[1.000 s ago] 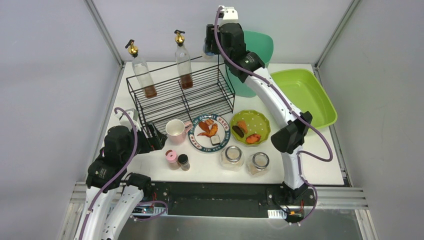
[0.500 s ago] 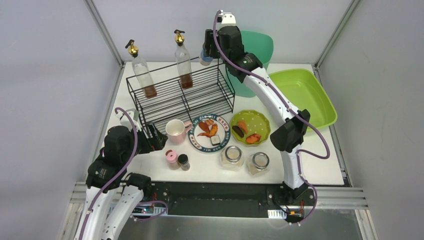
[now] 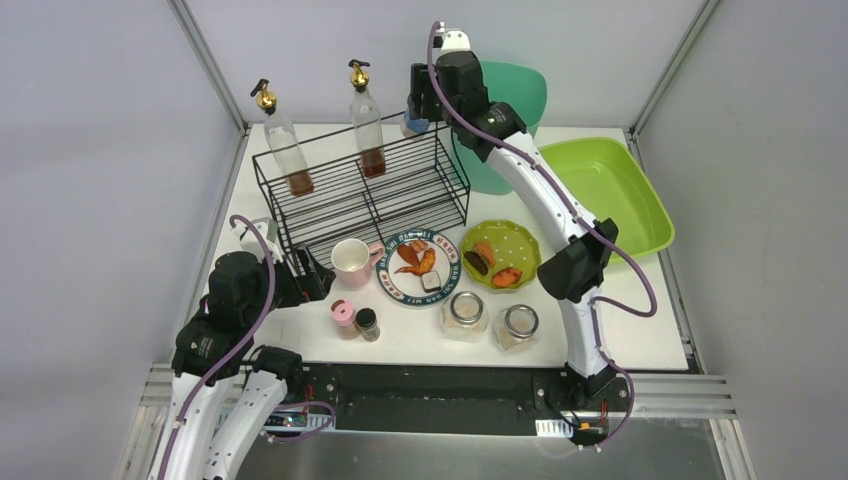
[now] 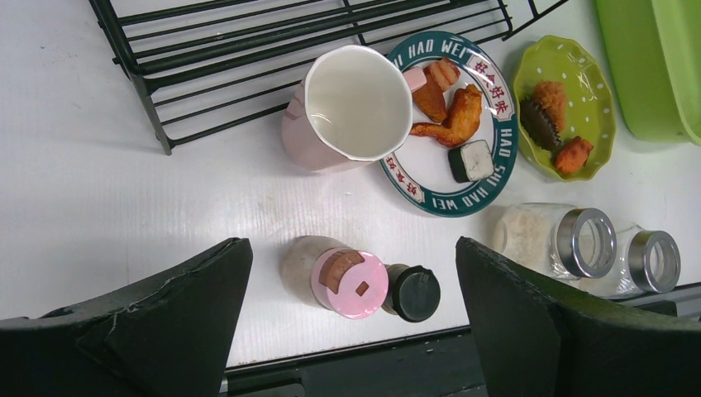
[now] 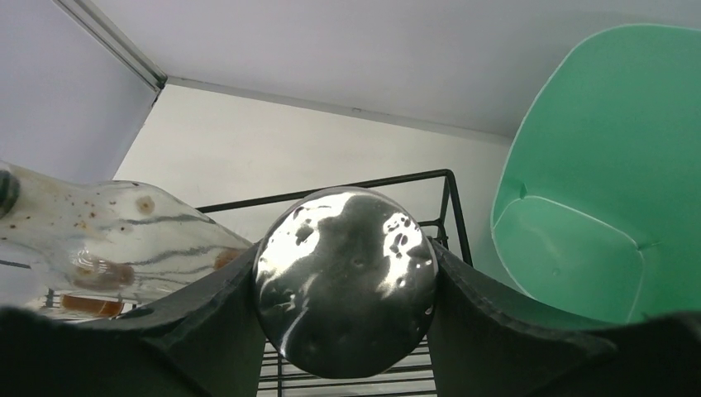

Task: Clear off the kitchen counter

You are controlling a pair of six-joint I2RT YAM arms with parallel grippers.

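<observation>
1. Moved down a little with the right pincer [image 3: 416, 110], closer to the top back corner of the black wire rack [image 3: 360, 195]. Left all else where it was.
2. Gripping a little jar [image 5: 345, 277] with that pincer, clenched on both sides of it, with its shiny round end facing the wrist camera.
3. Hanging at the rack's top shelf, beside one of two tall bottles [image 3: 367, 120], with a big teal bin [image 3: 525, 90] on the other side. Cannot tell if touching the wires yet.
4. Holding the left pincer [image 3: 312, 275] wide apart with nothing in it, well above the white desk [image 3: 415, 338] and near a pink cup [image 4: 355, 103].
5. Can see that desk spread out in front of both arms, under the rack and all the dishes.
6. Lots left on it: a round plate [image 4: 413, 188] and a green plate [image 4: 583, 66] with food, two glass jars [image 3: 465, 315], two small shakers [image 4: 347, 281] and a lime tray [image 3: 610, 190].
7. Looks like the putting-away step for this one jar, so only early in the clearing.
8. Next, probably: go down slowly, set the jar flat on the shelf, let go, then lift straight up. Mind the bottle next door. Check that the jar cannot tip between the wires.
</observation>
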